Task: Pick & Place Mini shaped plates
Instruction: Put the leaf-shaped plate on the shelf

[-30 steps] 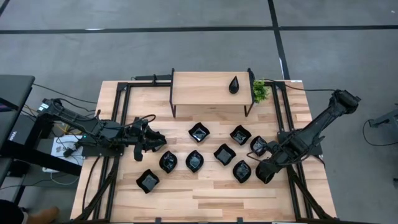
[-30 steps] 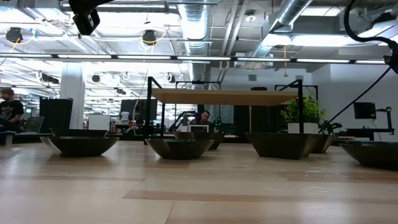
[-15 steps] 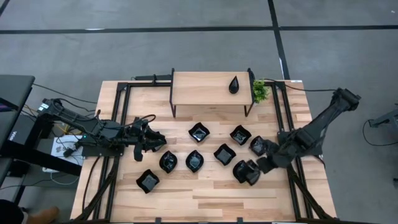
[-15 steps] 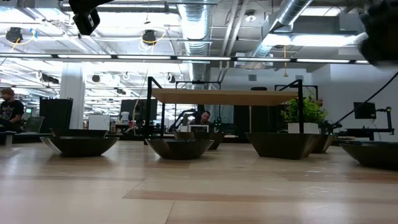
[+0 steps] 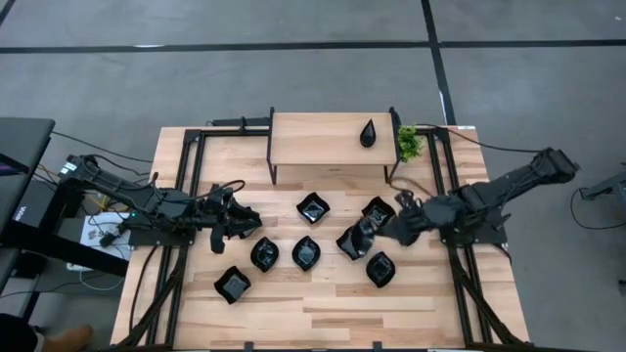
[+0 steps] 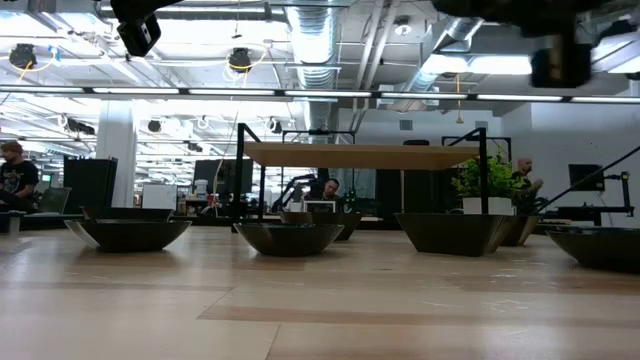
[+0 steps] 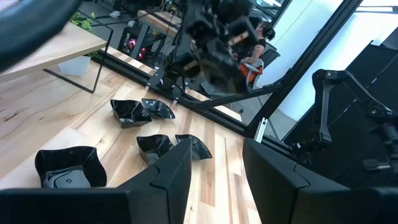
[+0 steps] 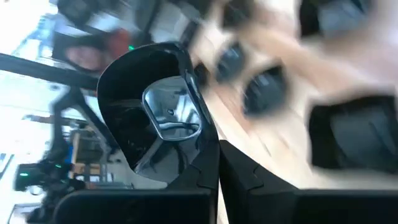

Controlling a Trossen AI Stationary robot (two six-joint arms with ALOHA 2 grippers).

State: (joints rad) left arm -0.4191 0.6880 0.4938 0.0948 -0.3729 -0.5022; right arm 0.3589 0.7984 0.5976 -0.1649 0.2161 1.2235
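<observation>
Several glossy black mini plates lie on their bases on the wooden table, among them one (image 5: 313, 207), one (image 5: 306, 253) and one (image 5: 233, 285). A drop-shaped black plate (image 5: 368, 132) sits on the raised shelf (image 5: 323, 142). My right gripper (image 5: 365, 233) hovers over the middle plates, shut on a black mini plate (image 8: 155, 112). My left gripper (image 5: 242, 221) waits open at the table's left side, its fingers (image 7: 177, 180) apart above the wood. My right gripper pinches the mini plate by its rim (image 8: 200, 138) between the two fingers. The plate is lifted clear of the table and stands tilted on edge, its hollow turned toward the wrist camera. How far back the rim reaches between the fingers does not show.
A small green plant (image 5: 409, 144) stands by the shelf's right leg. Black frame rails (image 5: 191, 196) run along both table sides. Bare wood (image 5: 323, 313) lies along the near edge. In the low view the plates (image 6: 288, 238) line up before the shelf, with people in the room beyond.
My right gripper has swung from the table's right near part toward the left and far side, carrying the plate above the table, and now hangs over the middle plates. The arm has stretched out higher across the right rail. The left arm has kept still.
</observation>
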